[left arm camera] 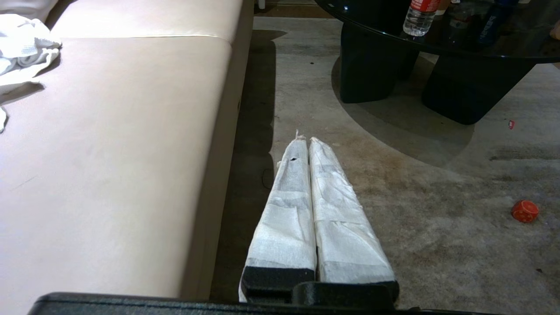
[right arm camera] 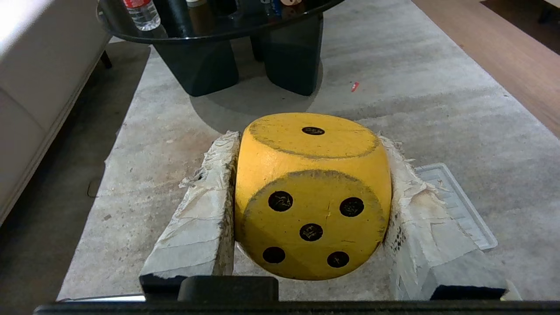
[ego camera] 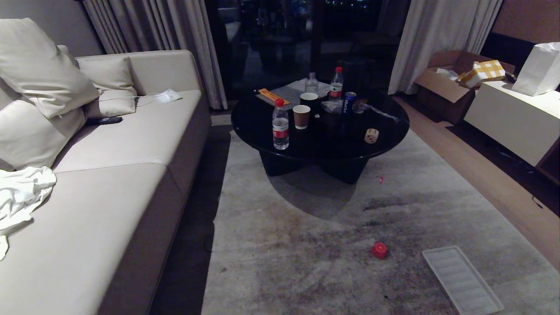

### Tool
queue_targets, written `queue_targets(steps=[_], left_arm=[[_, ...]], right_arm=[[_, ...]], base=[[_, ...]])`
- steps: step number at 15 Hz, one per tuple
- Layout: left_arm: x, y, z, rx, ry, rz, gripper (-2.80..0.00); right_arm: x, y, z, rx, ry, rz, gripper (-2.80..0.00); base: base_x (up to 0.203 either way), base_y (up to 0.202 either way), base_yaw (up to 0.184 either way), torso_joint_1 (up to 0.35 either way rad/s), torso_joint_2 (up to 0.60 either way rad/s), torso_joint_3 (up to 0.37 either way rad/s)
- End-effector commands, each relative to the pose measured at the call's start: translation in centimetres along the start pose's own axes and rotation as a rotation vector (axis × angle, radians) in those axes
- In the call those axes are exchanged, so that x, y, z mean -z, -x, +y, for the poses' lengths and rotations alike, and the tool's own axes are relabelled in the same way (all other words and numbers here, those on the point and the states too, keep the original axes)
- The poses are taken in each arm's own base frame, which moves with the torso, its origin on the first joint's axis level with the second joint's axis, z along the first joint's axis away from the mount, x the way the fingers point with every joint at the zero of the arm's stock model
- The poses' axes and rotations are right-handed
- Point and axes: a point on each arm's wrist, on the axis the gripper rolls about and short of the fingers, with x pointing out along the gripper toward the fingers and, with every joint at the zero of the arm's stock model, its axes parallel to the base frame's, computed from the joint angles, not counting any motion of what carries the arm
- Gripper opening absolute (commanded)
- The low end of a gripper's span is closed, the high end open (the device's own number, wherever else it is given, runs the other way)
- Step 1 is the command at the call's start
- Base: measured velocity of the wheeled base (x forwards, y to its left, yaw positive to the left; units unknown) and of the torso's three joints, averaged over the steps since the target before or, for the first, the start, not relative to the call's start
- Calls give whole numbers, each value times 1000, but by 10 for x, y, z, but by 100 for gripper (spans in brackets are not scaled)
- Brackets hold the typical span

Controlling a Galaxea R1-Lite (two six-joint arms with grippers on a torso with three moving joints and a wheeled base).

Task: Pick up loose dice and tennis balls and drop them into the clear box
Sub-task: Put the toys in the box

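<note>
- Right gripper (right arm camera: 306, 210): taped fingers (right arm camera: 197, 227) clamped on both flanks of the yellow rounded die with black pips (right arm camera: 313, 197), five-face toward the wrist, one-face on top.
- Risk: slick rounded sides could slip free if jolted; no clear box in sight, only the flat ribbed clear lid (ego camera: 461, 280) at 5 o'clock on the rug.
- Left gripper (left arm camera: 306, 144): pressed together, empty.
- Red die (ego camera: 379, 250) at 6 o'clock below the round black table (ego camera: 280, 157).
- Beige dotted die (ego camera: 371, 135) on that table, at 4 o'clock.

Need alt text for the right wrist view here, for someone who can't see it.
The right gripper holds a yellow die between its cloth-wrapped fingers above a grey rug. A ribbed clear lid lies on the rug behind it; a black round table stands farther off.
</note>
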Motion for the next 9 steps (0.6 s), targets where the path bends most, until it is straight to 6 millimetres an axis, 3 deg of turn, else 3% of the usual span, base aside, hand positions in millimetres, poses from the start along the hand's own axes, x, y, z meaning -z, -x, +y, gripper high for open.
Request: queue_targets(steps=[1,9], left_arm=[[0,0,0,0,2,2,-280],[0,0,0,-1,-1,3,-280]], right_arm=[[0,0,0,0,1,1,-280],[0,0,0,-1,1,1,-280]], base=[[0,0,0,0,0,0],[0,1,-10,0,0,1]])
